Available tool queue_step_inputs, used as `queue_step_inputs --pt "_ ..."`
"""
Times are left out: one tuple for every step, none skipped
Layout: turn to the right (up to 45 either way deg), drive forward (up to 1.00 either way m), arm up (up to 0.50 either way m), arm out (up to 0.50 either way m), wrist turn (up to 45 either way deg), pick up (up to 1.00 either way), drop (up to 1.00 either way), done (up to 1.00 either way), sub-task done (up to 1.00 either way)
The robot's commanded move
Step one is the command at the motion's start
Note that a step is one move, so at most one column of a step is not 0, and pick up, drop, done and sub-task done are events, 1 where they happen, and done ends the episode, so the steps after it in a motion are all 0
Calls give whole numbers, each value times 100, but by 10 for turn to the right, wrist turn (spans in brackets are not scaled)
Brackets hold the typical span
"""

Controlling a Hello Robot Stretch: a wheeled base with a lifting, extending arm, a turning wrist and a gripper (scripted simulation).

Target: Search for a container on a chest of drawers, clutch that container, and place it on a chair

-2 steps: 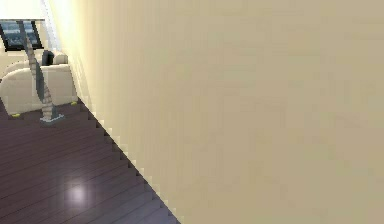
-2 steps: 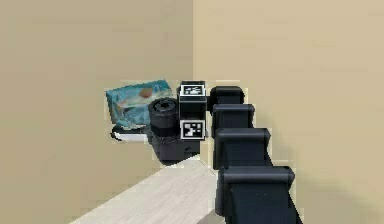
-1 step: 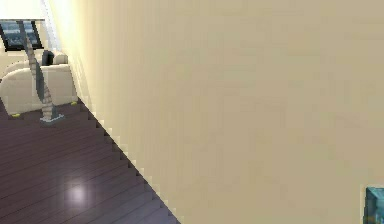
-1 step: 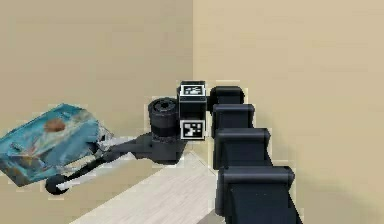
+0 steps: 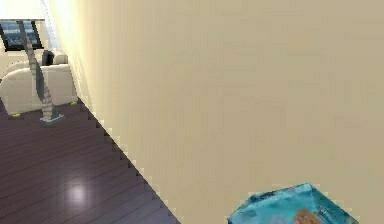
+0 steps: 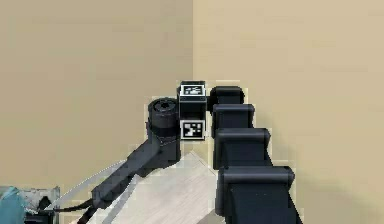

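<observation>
- End effector (image 6: 85, 203) at the tip of the dark arm (image 6: 250, 180), slanting down toward the lower left corner of the arm side view, thin fingers set against the cream wall (image 6: 90, 60).
- Impossible to tell whether anything is gripped: a blue-green thing (image 6: 20, 205) lies right at the fingertips, with contact unclear.
- Probably the same blue-green thing, flecked with orange, in the bottom right corner of the forward view (image 5: 300, 205), seen against the wall. Possibly the container, though too little of its shape is visible to be sure. Whatever carries it is hidden.
- Dark wooden floor (image 5: 60, 170) running along the wall to the far end of the room.
- Cream armchair (image 5: 20, 90) at that far end, beneath a window (image 5: 20, 35), with a grey stand (image 5: 38, 75) just in front of it. A likely spot for the drop-off, well apart from the blue-green thing.
- Progress, as a judgement: search likely finished if that thing is the container, and the grasp about to happen or unconfirmed. Left to do: lifting it clear, driving the length of the floor, and setting it on the chair.
</observation>
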Motion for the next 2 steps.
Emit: queue_step_inputs --pt "0 0 0 0 -90 0 0 0 0" --pt "0 0 0 -12 0 0 0 0 0"
